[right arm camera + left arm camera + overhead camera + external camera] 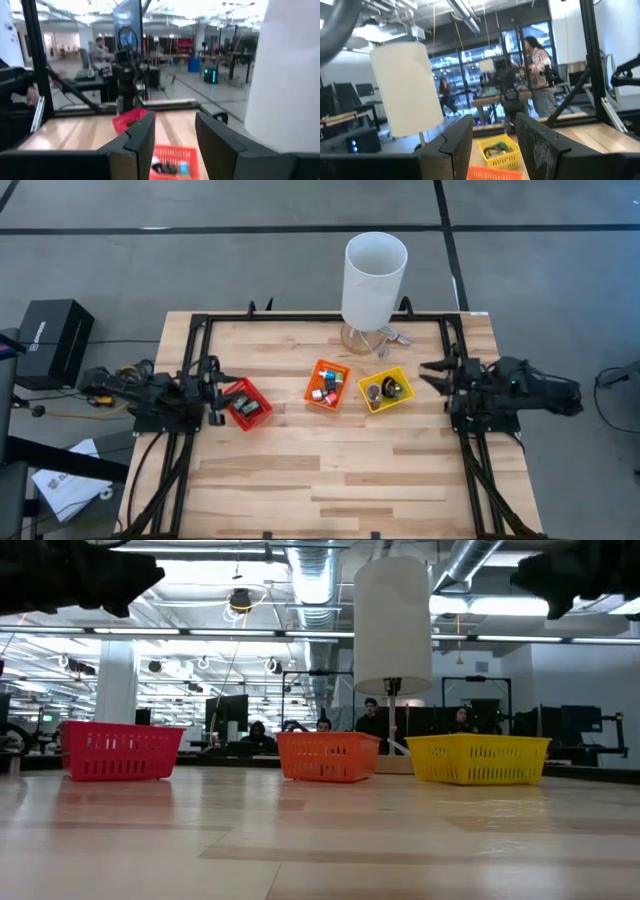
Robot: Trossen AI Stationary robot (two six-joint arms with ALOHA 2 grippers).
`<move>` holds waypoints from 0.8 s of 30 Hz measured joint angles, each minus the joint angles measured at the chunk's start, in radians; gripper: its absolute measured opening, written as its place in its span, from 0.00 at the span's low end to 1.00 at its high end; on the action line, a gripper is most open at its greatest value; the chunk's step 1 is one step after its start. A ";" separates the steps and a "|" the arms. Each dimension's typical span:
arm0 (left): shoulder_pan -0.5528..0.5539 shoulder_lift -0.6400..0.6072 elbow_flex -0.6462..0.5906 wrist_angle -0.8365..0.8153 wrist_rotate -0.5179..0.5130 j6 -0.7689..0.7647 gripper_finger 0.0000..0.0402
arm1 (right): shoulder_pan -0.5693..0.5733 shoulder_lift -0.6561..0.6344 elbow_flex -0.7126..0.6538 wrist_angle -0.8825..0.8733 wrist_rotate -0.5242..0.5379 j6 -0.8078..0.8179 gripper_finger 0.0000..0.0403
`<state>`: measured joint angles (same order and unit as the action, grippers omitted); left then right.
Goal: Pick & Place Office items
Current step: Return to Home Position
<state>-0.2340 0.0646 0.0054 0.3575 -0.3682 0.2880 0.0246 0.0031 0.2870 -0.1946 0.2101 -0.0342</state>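
The office items (326, 386) are very small and all lie inside three bins that stand in a row in the middle of the table (330, 470). In the orange bin (311, 380) we see red, blue and white bits; in the yellow bin (404, 381) dark round things and a green one; in the red bin (261, 395) dark pieces. The items are too small for us to tell their long axis or which way they point.

Only the high view looks into all three bins. In the low view the mesh walls hide the contents. The left wrist view shows a green and dark thing in the yellow bin, and the right wrist view shows a blue bit in the orange bin.

The tall white cylinder (374, 278) stands behind the bins. The left gripper (217, 395) is just beside the red bin with its fingers apart and empty. The right gripper (424, 376) is near the yellow bin, also spread and empty
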 joint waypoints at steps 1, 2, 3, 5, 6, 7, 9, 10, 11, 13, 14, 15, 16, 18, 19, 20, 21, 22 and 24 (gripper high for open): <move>0.000 0.005 0.000 0.013 -0.001 0.009 0.36 | 0.000 0.002 -0.026 0.030 -0.001 0.002 0.33; 0.000 0.005 0.000 0.020 0.000 0.015 0.36 | 0.000 0.001 -0.049 0.022 -0.002 0.003 0.33; 0.000 0.007 0.000 0.020 -0.001 0.020 0.36 | 0.000 0.004 -0.064 0.039 -0.002 0.005 0.33; 0.001 0.008 0.000 0.016 -0.002 0.022 0.36 | 0.000 0.005 -0.091 0.111 -0.001 0.008 0.33; 0.001 0.008 0.000 0.019 -0.002 0.022 0.36 | 0.000 0.003 -0.108 0.142 -0.002 0.008 0.33; 0.001 0.008 0.000 0.019 -0.002 0.022 0.36 | 0.000 -0.001 -0.130 0.144 -0.002 0.009 0.33; 0.000 0.012 0.000 0.018 -0.005 0.018 0.36 | 0.000 0.003 -0.156 0.146 -0.001 0.032 0.33; 0.000 0.016 0.000 0.017 -0.006 0.018 0.36 | 0.000 0.002 -0.168 0.167 -0.001 0.049 0.33; 0.000 0.018 0.000 0.018 -0.006 0.018 0.36 | 0.000 0.001 -0.185 0.196 -0.001 0.063 0.33; 0.000 0.025 0.000 0.018 -0.006 0.017 0.36 | 0.000 0.001 -0.226 0.214 0.000 0.081 0.33; 0.000 0.029 0.000 0.019 -0.006 0.017 0.36 | 0.000 0.002 -0.244 0.229 0.000 0.084 0.33; 0.000 0.034 0.000 0.019 -0.006 0.016 0.36 | 0.000 0.002 -0.260 0.259 0.000 0.084 0.33; 0.000 0.038 0.000 0.019 -0.006 0.016 0.36 | 0.000 0.001 -0.275 0.286 0.000 0.085 0.33; 0.000 0.049 0.000 0.019 -0.005 0.015 0.36 | 0.000 0.002 -0.279 0.265 0.000 0.093 0.33; 0.000 0.056 0.000 0.020 -0.006 0.015 0.36 | 0.000 0.003 -0.279 0.262 0.000 0.102 0.33; 0.000 0.062 0.000 0.020 -0.005 0.015 0.36 | 0.000 0.003 -0.279 0.258 0.000 0.111 0.33; 0.000 0.068 0.000 0.019 -0.005 0.015 0.36 | 0.000 0.003 -0.279 0.249 0.000 0.114 0.33; 0.000 0.074 0.000 0.020 -0.005 0.015 0.36 | 0.000 0.003 -0.279 0.240 0.000 0.110 0.33; 0.000 0.086 0.000 0.020 -0.005 0.015 0.36 | 0.000 0.003 -0.279 0.244 0.000 0.090 0.33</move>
<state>-0.2340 0.1508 0.0059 0.3780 -0.3737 0.3031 0.0246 0.0059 0.0078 0.0489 0.2100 0.0558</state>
